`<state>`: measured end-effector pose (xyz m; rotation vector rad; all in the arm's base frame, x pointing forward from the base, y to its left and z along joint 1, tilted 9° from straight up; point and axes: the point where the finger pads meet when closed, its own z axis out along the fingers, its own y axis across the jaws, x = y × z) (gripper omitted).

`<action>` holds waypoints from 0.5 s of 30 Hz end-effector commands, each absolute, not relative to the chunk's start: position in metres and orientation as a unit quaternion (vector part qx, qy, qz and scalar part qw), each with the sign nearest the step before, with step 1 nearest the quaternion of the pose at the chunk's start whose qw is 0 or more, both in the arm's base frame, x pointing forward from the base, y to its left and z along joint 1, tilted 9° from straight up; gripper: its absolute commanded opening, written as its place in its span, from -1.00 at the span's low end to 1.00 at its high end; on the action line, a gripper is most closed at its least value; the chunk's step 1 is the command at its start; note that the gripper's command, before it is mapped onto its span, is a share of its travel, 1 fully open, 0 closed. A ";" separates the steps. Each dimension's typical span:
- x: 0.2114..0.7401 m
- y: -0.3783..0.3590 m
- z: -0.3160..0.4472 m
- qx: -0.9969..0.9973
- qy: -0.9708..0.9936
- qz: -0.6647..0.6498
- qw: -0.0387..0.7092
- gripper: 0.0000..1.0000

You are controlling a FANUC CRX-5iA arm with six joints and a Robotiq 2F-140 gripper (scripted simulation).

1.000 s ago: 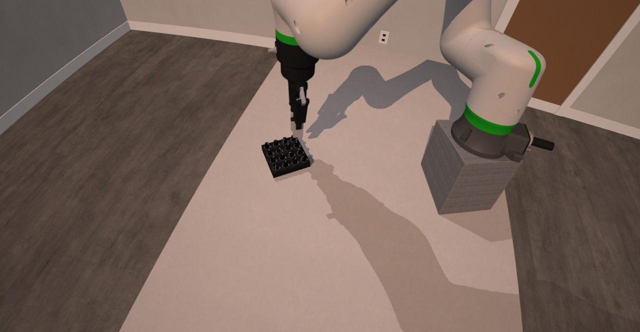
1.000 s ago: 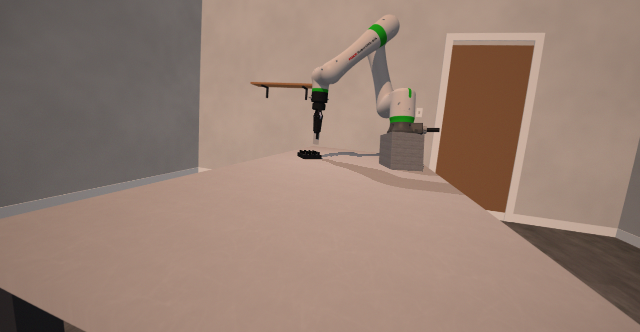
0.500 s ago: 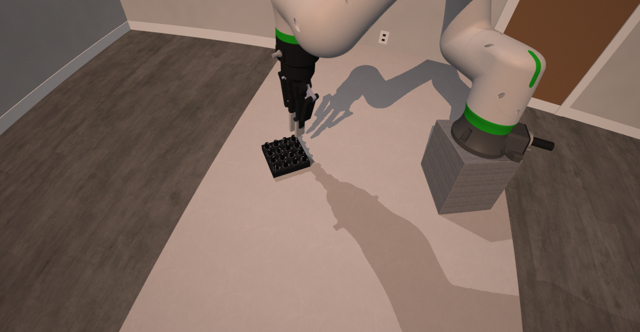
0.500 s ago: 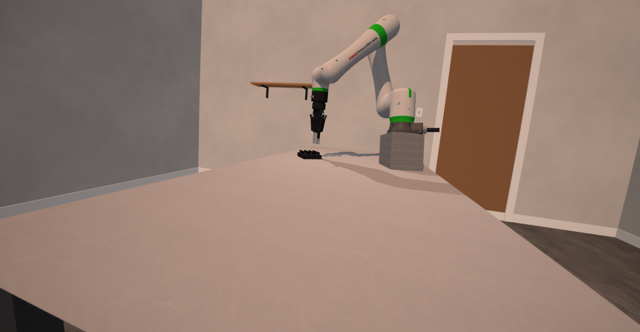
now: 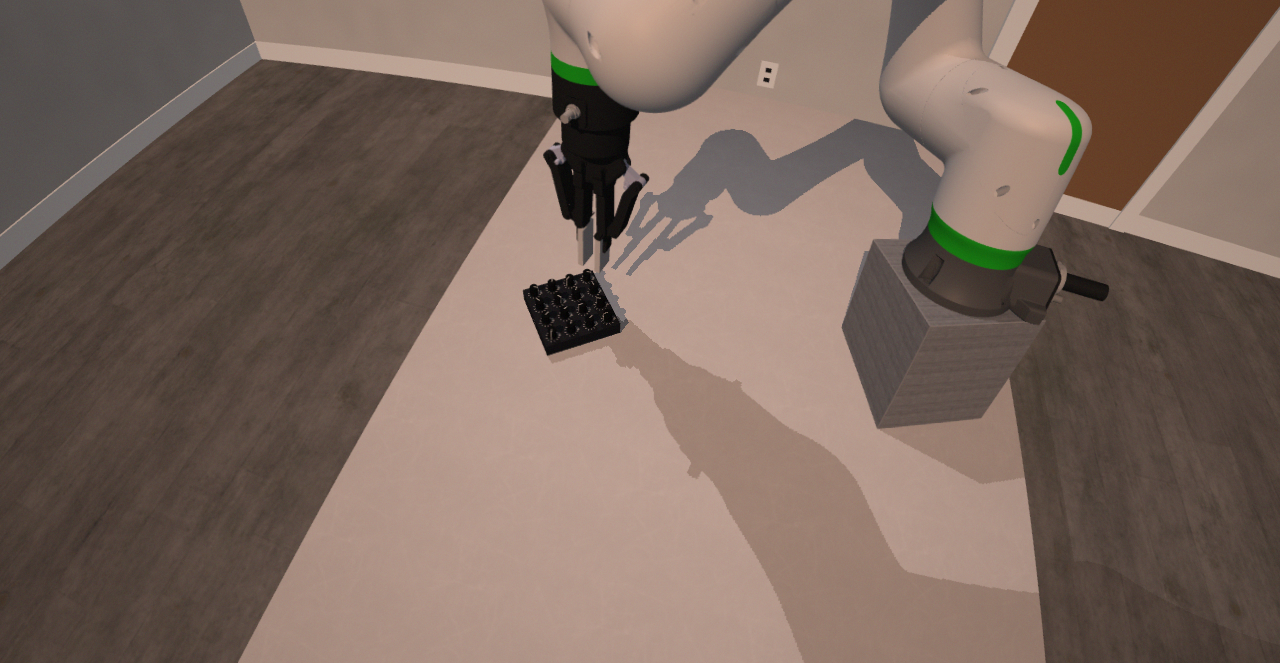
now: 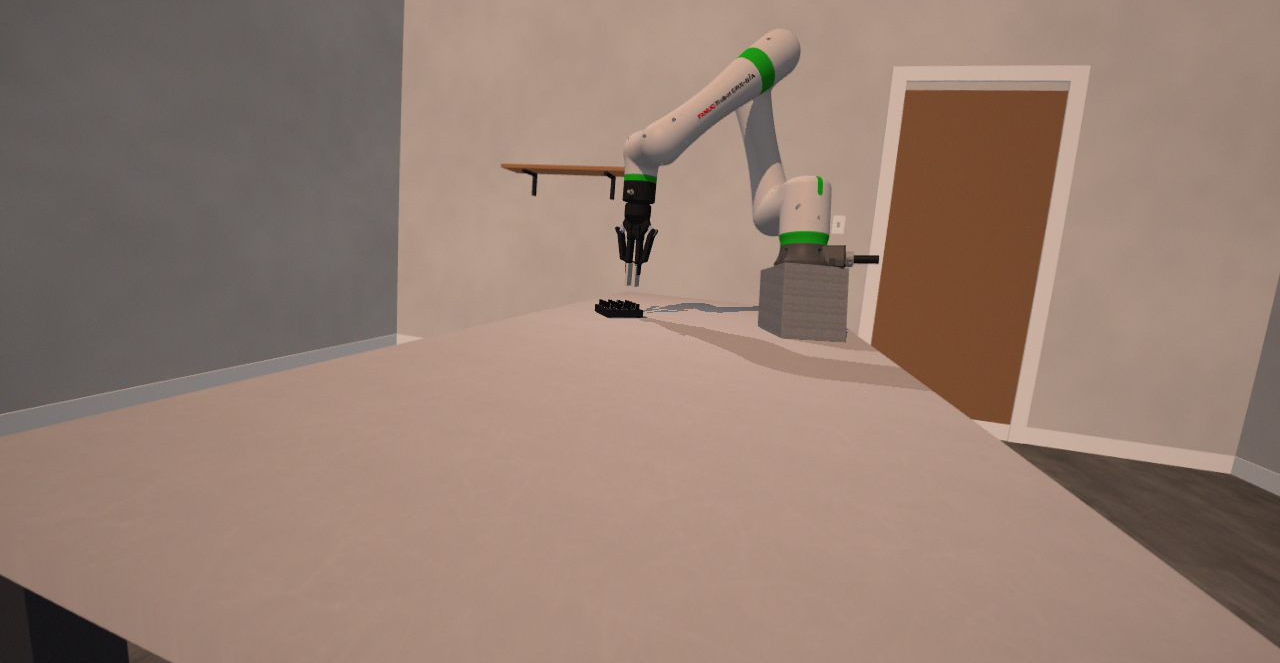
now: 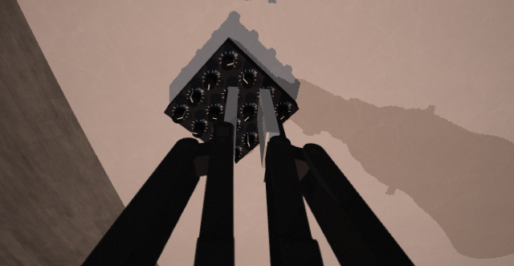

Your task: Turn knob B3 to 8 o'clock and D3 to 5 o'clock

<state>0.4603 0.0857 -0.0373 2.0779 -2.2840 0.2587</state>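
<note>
The black knob box (image 5: pixel 583 339) (image 6: pixel 619 311) (image 7: pixel 229 46) stands flat on the table. It lies corner-up in the wrist view, with small pale name prints toward the upper right of each knob. By these prints, D3 (image 7: pixel 247 79) is in the upper right row and B3 (image 7: pixel 214 112) is left of the left finger. Their white lines show, but I cannot tell the exact hours. My gripper (image 5: pixel 593 265) (image 6: pixel 632 285) (image 7: pixel 247 103) hangs above the box, fingers slightly apart and empty. The fingers hide some knobs in the wrist view. The socket is not seen.
The arm's grey pedestal (image 5: pixel 895 363) (image 6: pixel 810 305) stands to the right of the box. The left table edge runs left of the box, with dark floor (image 5: pixel 268 256) (image 7: pixel 52 169) beyond. A wooden shelf (image 6: pixel 559 169) hangs on the back wall. Arm shadows fall across the table.
</note>
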 end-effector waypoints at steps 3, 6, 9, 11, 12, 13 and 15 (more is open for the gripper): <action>0.460 0.086 -0.036 0.745 -0.662 0.073 0.030 -0.77; 0.460 0.086 -0.035 0.773 -0.630 0.072 0.033 -0.77; 0.460 0.086 -0.035 0.799 -0.596 0.071 0.036 -0.77; 0.460 0.086 -0.035 0.799 -0.596 0.071 0.036 -0.77; 0.460 0.086 -0.034 0.812 -0.578 0.070 0.037 -0.77; 0.460 0.086 -0.034 0.823 -0.563 0.069 0.039 -0.77; 0.460 0.086 -0.034 0.839 -0.539 0.068 0.041 -0.77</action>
